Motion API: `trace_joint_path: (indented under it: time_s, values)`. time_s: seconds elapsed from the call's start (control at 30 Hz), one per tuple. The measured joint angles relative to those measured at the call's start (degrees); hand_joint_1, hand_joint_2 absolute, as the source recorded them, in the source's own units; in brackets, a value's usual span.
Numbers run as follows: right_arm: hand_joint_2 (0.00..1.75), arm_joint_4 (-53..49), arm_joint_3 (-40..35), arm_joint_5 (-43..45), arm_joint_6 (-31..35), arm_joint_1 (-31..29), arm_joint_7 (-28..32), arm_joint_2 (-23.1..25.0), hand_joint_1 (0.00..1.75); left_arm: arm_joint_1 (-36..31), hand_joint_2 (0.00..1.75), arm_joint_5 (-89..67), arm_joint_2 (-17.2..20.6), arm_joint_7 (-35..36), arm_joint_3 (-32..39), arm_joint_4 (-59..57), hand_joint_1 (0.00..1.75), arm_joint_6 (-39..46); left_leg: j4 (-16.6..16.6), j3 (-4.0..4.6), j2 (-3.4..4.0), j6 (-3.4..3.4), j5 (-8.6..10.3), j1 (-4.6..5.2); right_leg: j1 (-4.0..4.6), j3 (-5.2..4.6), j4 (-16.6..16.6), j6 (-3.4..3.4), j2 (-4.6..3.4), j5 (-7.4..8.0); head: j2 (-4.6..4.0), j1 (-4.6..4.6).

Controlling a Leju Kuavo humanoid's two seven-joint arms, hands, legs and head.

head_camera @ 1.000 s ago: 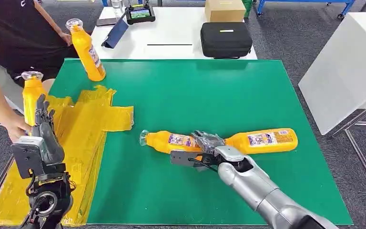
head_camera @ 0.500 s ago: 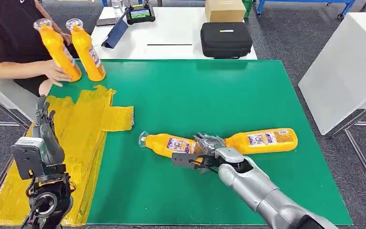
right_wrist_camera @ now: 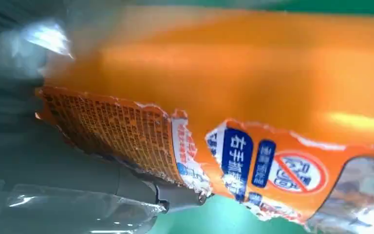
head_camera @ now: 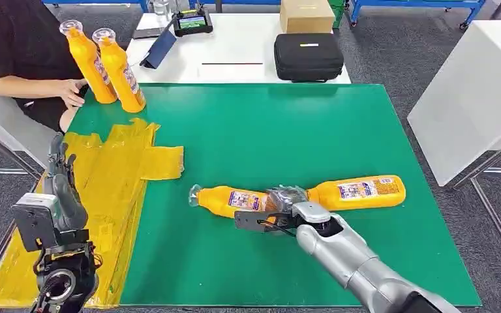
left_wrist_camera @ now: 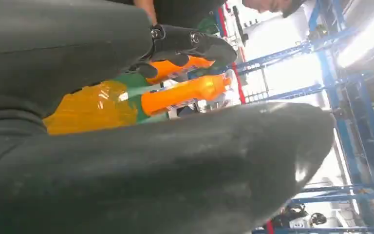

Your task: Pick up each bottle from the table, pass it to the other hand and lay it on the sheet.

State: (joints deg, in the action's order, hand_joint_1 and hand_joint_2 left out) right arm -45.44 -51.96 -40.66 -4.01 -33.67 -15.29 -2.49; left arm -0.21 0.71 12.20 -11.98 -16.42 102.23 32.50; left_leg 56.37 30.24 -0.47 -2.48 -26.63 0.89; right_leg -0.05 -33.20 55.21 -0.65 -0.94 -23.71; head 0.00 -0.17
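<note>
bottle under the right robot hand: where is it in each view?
Head view: the lying bottle is low of centre on the green mat, cap pointing left, its base end under the right robot hand.
Left wrist view: not in it; the orange bottles seen past the left robot hand appear to be the two upright ones.
Right wrist view: the bottle lies close across the picture, torn label showing.
Shared landmark: the green mat.

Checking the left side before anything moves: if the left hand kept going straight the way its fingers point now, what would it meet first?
Probably the two upright bottles at the mat's far corner. The left hand points up and away over the yellow sheet. The person's hand is close to that line too; depth is unclear.
</note>
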Motion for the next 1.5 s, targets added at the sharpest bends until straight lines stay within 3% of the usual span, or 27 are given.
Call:
trace_joint_path:
  time_s: [0.07, 0.23, 0.57, 0.6, 0.73, 0.87, 1.03, 1.5]
  values:
    - [1.75, -3.8, 2.4, 2.7, 5.7, 2.7, 1.2, -0.7, 1.75, 1.2, 0.00, 7.7, -1.0, 4.5, 1.0, 0.8, 0.00, -4.4, 0.0, -0.01, -0.07, -0.01, 0.01, 0.02, -0.01, 0.06, 0.0, -0.01, 0.04, 0.00, 0.00, 0.02]
    - [1.75, -18.3, 9.4, 3.8, 4.3, 8.7, -0.9, -3.1, 1.75, 4.0, 0.00, 10.1, -2.3, 5.5, 2.7, 2.4, 0.00, -6.2, 0.0, 0.38, 0.03, -0.04, 0.09, 0.04, -0.02, -0.40, 0.0, 0.06, 0.00, 0.20, 0.00, 0.00]
    - [1.75, -34.1, 15.2, 4.2, 6.8, 14.0, 1.8, -4.5, 1.75, 5.2, 0.00, 10.1, -3.0, 5.6, 3.9, 4.2, 0.00, -7.3, 0.0, 0.72, 0.00, -0.04, 0.09, -0.01, 0.00, -0.71, 0.0, 0.08, 0.02, 0.16, 0.00, 0.00]
    - [1.75, -36.0, 15.6, 4.4, 7.2, 14.7, 2.4, -4.7, 1.75, 5.3, 1.75, 10.1, -3.1, 5.7, 4.0, 4.4, 0.00, -7.4, 0.0, 0.73, 0.00, -0.04, 0.09, -0.01, 0.00, -0.72, 0.0, 0.08, 0.02, 0.16, 0.00, 0.02]
    - [1.75, -41.7, 16.9, 6.4, 10.3, 16.8, 5.9, -4.9, 1.75, 5.6, 1.75, 11.4, -3.6, 6.4, 4.5, 5.2, 0.00, -8.7, 0.0, 0.74, 0.01, -0.04, 0.08, 0.00, -0.01, -0.73, 0.0, 0.08, 0.02, 0.16, 0.00, 0.02]
    - [1.75, -45.7, 17.7, 9.9, 13.7, 18.4, 9.6, -4.8, 1.75, 6.3, 1.75, 23.4, -3.8, 8.2, 4.5, 5.8, 0.00, -14.3, 0.0, 0.75, 0.00, -0.04, 0.08, 0.01, -0.01, -0.73, 0.0, 0.08, 0.02, 0.15, 0.00, 0.02]
    - [1.75, -46.8, 17.5, 12.1, 13.7, 18.9, 9.5, -3.6, 1.75, 5.9, 1.75, 38.2, -3.6, 9.1, 2.4, 5.8, 0.00, -22.1, 0.0, 0.75, 0.00, -0.04, 0.08, 0.01, -0.01, -0.73, 0.0, 0.08, 0.02, 0.16, 0.00, 0.00]
    - [1.75, -44.3, 14.7, 13.9, 12.4, 17.2, 8.2, 0.5, 1.75, 2.7, 1.75, 40.1, -3.6, 9.3, -4.1, 5.8, 0.00, -23.4, 0.0, 0.77, 0.00, -0.03, 0.09, -0.01, -0.01, -0.74, 0.0, 0.08, 0.02, 0.15, 0.00, 0.00]
